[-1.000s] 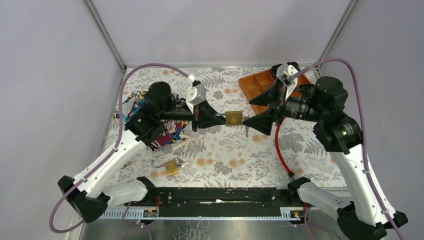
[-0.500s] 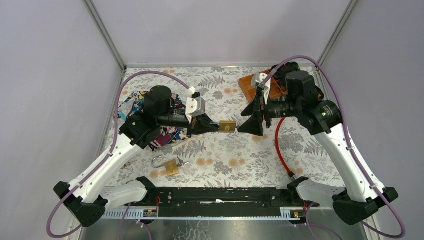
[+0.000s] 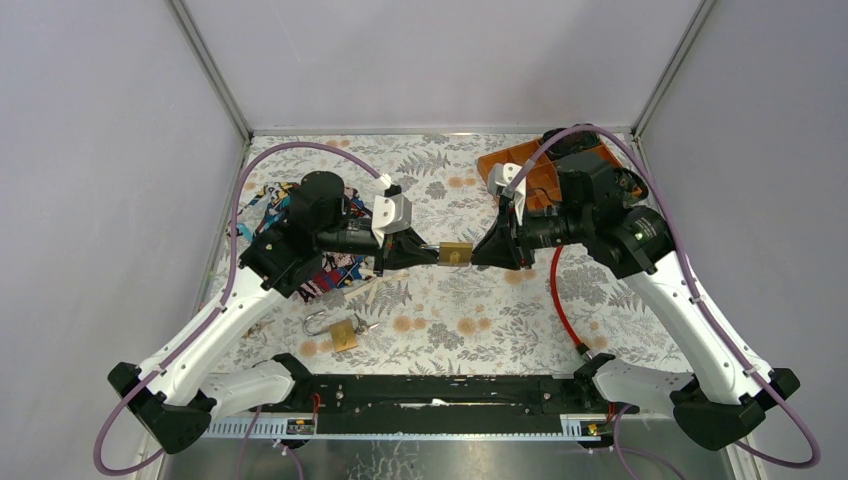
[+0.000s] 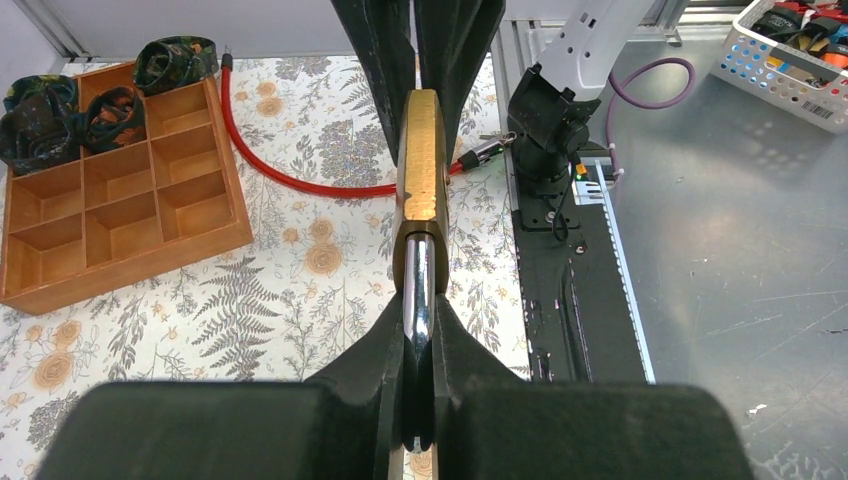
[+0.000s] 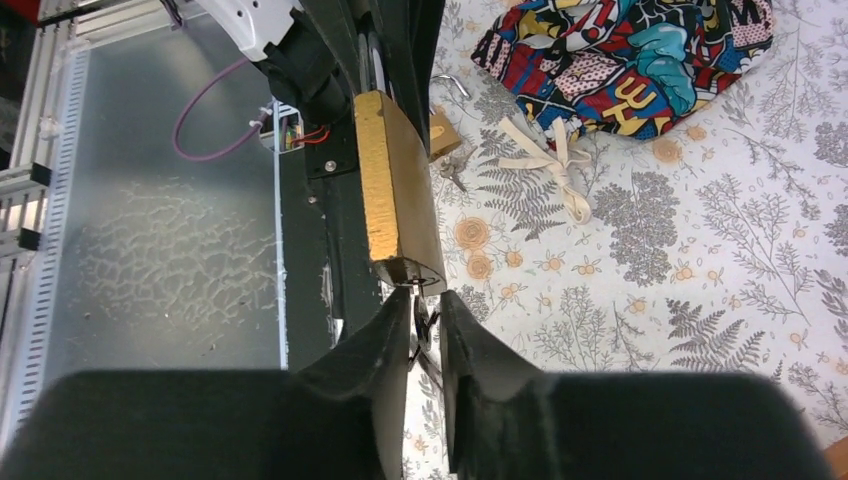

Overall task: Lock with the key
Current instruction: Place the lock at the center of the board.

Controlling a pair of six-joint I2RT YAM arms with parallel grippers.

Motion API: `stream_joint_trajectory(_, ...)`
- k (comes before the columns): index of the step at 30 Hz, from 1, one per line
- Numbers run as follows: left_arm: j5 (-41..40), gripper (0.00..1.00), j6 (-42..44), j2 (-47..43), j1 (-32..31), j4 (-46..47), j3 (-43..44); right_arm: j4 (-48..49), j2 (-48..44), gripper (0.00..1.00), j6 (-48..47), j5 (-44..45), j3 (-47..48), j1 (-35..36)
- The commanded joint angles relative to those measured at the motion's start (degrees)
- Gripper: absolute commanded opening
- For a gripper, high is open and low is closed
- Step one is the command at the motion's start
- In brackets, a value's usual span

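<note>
A brass padlock (image 3: 456,253) hangs in the air between the two arms, above the patterned mat. My left gripper (image 3: 432,250) is shut on its steel shackle (image 4: 420,290), and the lock body (image 4: 422,160) points away from it. A key (image 5: 422,320) sticks out of the bottom of the lock body (image 5: 395,190). My right gripper (image 5: 426,297) has its fingers close on either side of that key. The left finger is at the key, and a sliver of gap shows at the right finger.
A second brass padlock (image 3: 343,333) with keys lies on the mat near the front left. A colourful cloth bag (image 3: 300,230) lies under the left arm. A wooden compartment tray (image 3: 510,170) stands at the back right, and a red cable (image 3: 560,300) runs under the right arm.
My right gripper has moved left up to the lock's key end, and its jaws have narrowed from wide open to close around the key. The left gripper has kept its hold.
</note>
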Motion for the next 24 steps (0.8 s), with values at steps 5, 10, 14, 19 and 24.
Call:
stream_joint_trajectory(5,1.60,0.00,0.03,-1.00,-0.08,6.05,2.03,-0.08,-1.14,0.03,-2.22,4.61,-1.02,1.05)
stream_joint_trajectory(10,0.85,0.00,7.89,-1.18,0.95,-1.92,4.19,-0.57,-4.18,0.00,-3.45,12.96,-2.34,1.02)
stream_joint_trajectory(14,0.86,0.00,13.58,-1.29,7.26,-7.83,5.20,-5.16,-4.71,0.00,-5.40,24.01,-1.96,1.07)
stream_joint_trajectory(19,3.88,0.00,17.98,-0.17,19.02,-11.26,3.64,-4.88,-5.74,0.00,-5.30,30.91,-4.11,0.93)
stream_joint_trajectory(24,0.71,0.00,0.30,-0.68,21.39,-2.72,-8.88,5.72,-4.04,0.00,4.64,31.32,-10.35,0.92)
